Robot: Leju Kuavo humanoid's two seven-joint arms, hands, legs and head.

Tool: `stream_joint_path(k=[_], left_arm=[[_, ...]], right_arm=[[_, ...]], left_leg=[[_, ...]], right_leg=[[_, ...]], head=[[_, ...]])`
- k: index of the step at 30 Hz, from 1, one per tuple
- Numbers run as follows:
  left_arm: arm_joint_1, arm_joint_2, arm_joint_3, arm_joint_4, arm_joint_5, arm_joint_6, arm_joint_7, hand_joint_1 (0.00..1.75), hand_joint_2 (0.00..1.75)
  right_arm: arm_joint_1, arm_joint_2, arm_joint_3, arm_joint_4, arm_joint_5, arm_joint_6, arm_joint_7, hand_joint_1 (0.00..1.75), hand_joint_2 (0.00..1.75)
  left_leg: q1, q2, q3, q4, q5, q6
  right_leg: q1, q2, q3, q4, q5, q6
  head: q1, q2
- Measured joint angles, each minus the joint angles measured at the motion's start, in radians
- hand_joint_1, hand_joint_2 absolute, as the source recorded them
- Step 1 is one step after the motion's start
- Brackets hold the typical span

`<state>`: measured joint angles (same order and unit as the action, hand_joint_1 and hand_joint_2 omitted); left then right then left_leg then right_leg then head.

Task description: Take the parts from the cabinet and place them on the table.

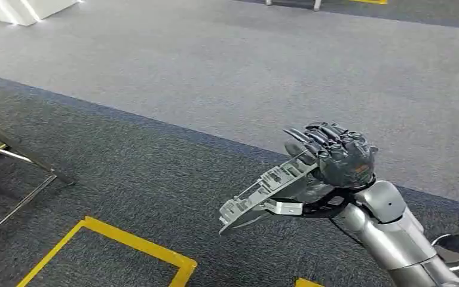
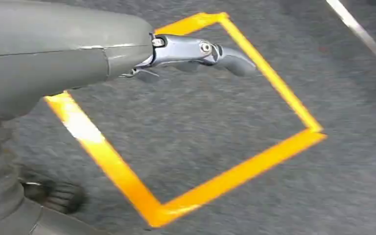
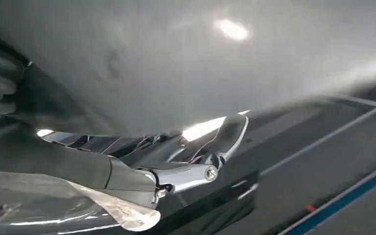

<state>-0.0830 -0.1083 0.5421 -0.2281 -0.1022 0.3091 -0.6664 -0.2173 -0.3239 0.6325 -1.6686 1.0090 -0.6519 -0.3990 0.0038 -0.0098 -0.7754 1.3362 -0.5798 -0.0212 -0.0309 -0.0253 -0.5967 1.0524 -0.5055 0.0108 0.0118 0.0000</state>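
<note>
The right hand (image 1: pixel 334 158) grips a flat grey part (image 1: pixel 263 194) by its right end, held above the carpet; its long axis runs left and nearer. The left hand (image 2: pixel 196 51) hangs over yellow floor tape (image 2: pixel 127 181), grip state unclear.

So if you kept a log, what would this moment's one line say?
right hand: holds grey part, raised over carpet | left hand: holds nothing, above yellow floor square | table: cannot tell

Part (image 1: pixel 262 196) far end under right hand (image 1: pixel 334 156); floor square (image 2: pixel 186 132) blurred
</note>
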Motion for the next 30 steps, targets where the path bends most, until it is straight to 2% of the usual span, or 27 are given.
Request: stream_joint_path(k=[1,2,3,4,5,6,9,10,11,12,13,15,16,17,18,19,20,21,22,24,25,26,27,28,29,30], left_arm=[[-0.005,-0.001,0.000,-0.005,-0.002,-0.008,-0.002,0.00,1.75],[-0.009,-0.003,0.000,-0.011,-0.004,-0.013,-0.002,0.00,1.75],[-0.013,-0.004,0.001,-0.017,-0.008,-0.015,-0.002,0.00,1.75],[-0.016,-0.004,0.001,-0.024,-0.013,-0.015,-0.001,0.00,1.75],[-0.021,-0.004,0.001,-0.029,-0.015,-0.016,-0.001,0.00,1.75],[-0.027,-0.005,0.002,-0.032,-0.015,-0.016,0.000,0.00,1.75],[-0.031,-0.009,0.007,-0.042,-0.007,-0.029,0.001,0.00,1.75],[-0.030,-0.012,0.016,-0.046,0.008,-0.043,0.001,0.00,1.75],[-0.029,-0.021,0.022,-0.048,0.014,-0.047,0.001,0.00,1.75],[-0.033,-0.025,0.026,-0.053,0.009,-0.044,-0.001,0.00,1.75],[-0.035,-0.026,0.026,-0.060,-0.001,-0.038,-0.002,0.00,1.75],[-0.038,-0.035,0.026,-0.066,-0.013,-0.034,-0.004,0.00,1.75],[-0.038,-0.039,0.026,-0.068,-0.013,-0.034,-0.004,0.00,1.75],[-0.037,-0.044,0.027,-0.072,-0.013,-0.034,-0.005,0.00,1.75],[-0.037,-0.047,0.027,-0.076,-0.013,-0.034,-0.007,0.00,1.75],[-0.038,-0.050,0.027,-0.082,-0.015,-0.034,-0.007,0.00,1.75],[-0.039,-0.053,0.027,-0.089,-0.017,-0.034,-0.007,0.00,1.75],[-0.041,-0.053,0.027,-0.094,-0.019,-0.034,-0.007,0.00,1.75],[-0.043,-0.054,0.027,-0.097,-0.021,-0.033,-0.007,0.00,1.75],[-0.041,-0.056,0.027,-0.104,-0.022,-0.028,-0.007,0.00,1.75],[-0.042,-0.056,0.027,-0.106,-0.024,-0.025,-0.007,0.00,1.75],[-0.040,-0.051,0.027,-0.114,-0.026,-0.021,-0.008,0.00,1.75],[-0.045,-0.059,0.027,-0.117,-0.033,-0.017,-0.008,0.00,1.75],[-0.049,-0.058,0.026,-0.121,-0.037,-0.009,-0.008,0.00,1.75],[-0.053,-0.059,0.025,-0.124,-0.047,0.000,-0.008,0.00,1.75],[-0.054,-0.060,0.023,-0.126,-0.055,0.007,-0.008,0.00,1.75]], right_arm=[[0.000,0.000,0.000,0.000,0.000,0.001,-0.001,1.75,1.75],[0.000,0.000,0.000,0.000,0.000,0.001,-0.002,1.75,1.75],[-0.001,0.000,0.000,0.000,0.000,0.001,-0.003,1.75,1.75],[-0.001,0.001,0.000,0.000,0.000,0.001,-0.003,1.75,1.75],[-0.002,0.001,0.000,0.000,0.000,0.001,-0.003,1.75,1.75],[-0.002,0.001,0.000,0.000,0.000,0.001,-0.003,1.75,1.75],[-0.003,0.002,0.000,0.000,0.002,0.001,-0.005,1.75,1.75],[-0.005,0.002,-0.002,0.000,0.002,0.000,-0.005,1.75,1.75],[-0.007,0.002,-0.005,0.001,0.002,0.000,-0.005,1.75,1.75],[-0.008,0.002,-0.006,0.002,-0.001,0.000,-0.006,1.75,1.75],[-0.010,0.002,-0.010,0.004,-0.003,0.000,-0.006,1.75,1.75],[-0.008,0.001,-0.013,0.011,-0.011,0.000,-0.012,1.75,1.75],[-0.008,0.001,-0.013,0.014,-0.017,0.000,-0.017,1.75,1.75],[-0.009,0.001,-0.014,0.017,-0.020,0.001,-0.018,1.75,1.75],[-0.011,0.001,-0.016,0.019,-0.022,0.001,-0.021,1.75,1.75],[-0.014,0.001,-0.016,0.021,-0.023,0.001,-0.023,1.75,1.75],[-0.017,0.001,-0.016,0.023,-0.023,0.001,-0.024,1.75,1.75],[-0.021,0.001,-0.015,0.027,-0.023,0.001,-0.024,1.75,1.75],[-0.022,0.001,-0.015,0.029,-0.025,0.001,-0.026,1.75,1.75],[-0.026,0.002,-0.014,0.035,-0.024,0.001,-0.030,1.75,1.75],[-0.031,0.003,-0.014,0.036,-0.027,0.001,-0.031,1.75,1.75],[-0.037,0.008,-0.015,0.036,-0.029,0.001,-0.032,1.75,1.75],[-0.038,0.008,-0.016,0.037,-0.033,0.001,-0.034,1.75,1.75],[-0.040,0.008,-0.016,0.037,-0.037,0.001,-0.034,1.75,1.75],[-0.041,0.008,-0.015,0.037,-0.037,0.000,-0.036,1.75,1.75],[-0.041,0.008,-0.015,0.039,-0.037,0.000,-0.038,1.75,1.75]], left_leg=[[0.001,0.000,-0.006,0.009,0.009,0.000],[0.001,0.001,0.010,-0.020,0.038,0.002],[0.000,0.004,0.043,-0.087,0.078,0.006],[-0.003,0.021,0.097,-0.191,0.130,0.014],[-0.011,0.063,0.132,-0.264,0.148,0.024],[-0.028,0.097,0.142,-0.279,0.131,0.030],[-0.030,0.065,0.137,-0.288,0.131,0.040],[-0.025,0.051,0.148,-0.303,0.136,0.048],[-0.019,0.040,0.155,-0.311,0.141,0.051],[-0.015,0.030,0.155,-0.312,0.141,0.058],[-0.013,0.018,0.155,-0.312,0.141,0.062],[-0.014,-0.012,0.155,-0.311,0.140,0.066],[-0.014,-0.027,0.156,-0.311,0.139,0.066],[-0.013,-0.044,0.158,-0.310,0.139,0.065],[-0.011,-0.060,0.160,-0.309,0.137,0.063],[-0.008,-0.076,0.162,-0.304,0.133,0.058],[-0.006,-0.089,0.161,-0.297,0.127,0.052],[-0.011,-0.100,0.152,-0.289,0.123,0.046],[-0.008,-0.113,0.145,-0.283,0.124,0.042],[-0.002,-0.134,0.142,-0.292,0.131,0.031],[-0.003,-0.145,0.141,-0.292,0.130,0.028],[-0.006,-0.126,0.139,-0.282,0.121,0.024],[-0.011,-0.064,0.124,-0.247,0.100,0.017],[-0.009,-0.030,0.098,-0.193,0.073,0.011],[-0.004,-0.010,0.057,-0.109,0.039,0.007],[-0.001,-0.002,0.016,-0.030,0.010,0.004]], right_leg=[[0.001,-0.014,0.002,0.000,-0.002,0.000],[0.002,-0.026,0.004,0.000,-0.004,0.000],[0.003,-0.038,0.009,0.000,-0.007,0.001],[0.005,-0.052,0.015,0.000,-0.011,0.003],[0.006,-0.062,0.020,-0.001,-0.014,0.005],[0.013,-0.072,0.020,-0.001,-0.017,0.010],[0.012,-0.105,0.030,-0.013,-0.018,0.023],[0.014,-0.114,0.038,-0.017,-0.025,0.032],[0.008,-0.062,0.030,-0.002,-0.035,0.036],[0.007,-0.012,0.008,0.044,-0.061,0.034],[0.008,0.009,-0.029,0.116,-0.093,0.035],[0.008,0.023,-0.117,0.264,-0.140,0.039],[0.008,0.024,-0.142,0.290,-0.132,0.040],[0.008,0.024,-0.143,0.265,-0.096,0.040],[0.007,0.026,-0.122,0.205,-0.048,0.040],[0.004,0.039,-0.084,0.109,0.012,0.040],[-0.002,0.073,-0.053,0.028,0.047,0.043],[-0.007,0.118,-0.038,0.013,0.025,0.043],[-0.008,0.113,-0.027,0.002,0.020,0.036],[-0.001,0.092,-0.026,0.001,0.019,0.027],[-0.006,0.080,-0.022,-0.002,0.020,0.022],[-0.010,0.064,-0.014,-0.008,0.021,0.015],[-0.009,0.052,-0.007,-0.011,0.016,0.006],[-0.007,0.039,-0.002,-0.012,0.014,0.003],[-0.004,0.023,0.002,-0.012,0.010,0.000],[-0.003,0.007,0.006,-0.012,0.006,-0.001]], head=[[-0.001,0.000],[-0.001,0.000],[-0.001,0.000],[-0.001,0.000],[-0.001,0.000],[0.000,0.000],[0.001,0.000],[0.001,0.000],[0.003,0.000],[0.003,0.000],[0.013,0.000],[0.015,0.000],[0.016,0.000],[0.016,0.000],[0.016,0.000],[0.017,0.000],[0.017,0.000],[0.017,0.000],[0.014,0.000],[0.016,0.000],[0.015,0.000],[0.016,0.000],[0.009,0.000],[0.000,0.000],[0.001,0.000],[0.000,0.000]])
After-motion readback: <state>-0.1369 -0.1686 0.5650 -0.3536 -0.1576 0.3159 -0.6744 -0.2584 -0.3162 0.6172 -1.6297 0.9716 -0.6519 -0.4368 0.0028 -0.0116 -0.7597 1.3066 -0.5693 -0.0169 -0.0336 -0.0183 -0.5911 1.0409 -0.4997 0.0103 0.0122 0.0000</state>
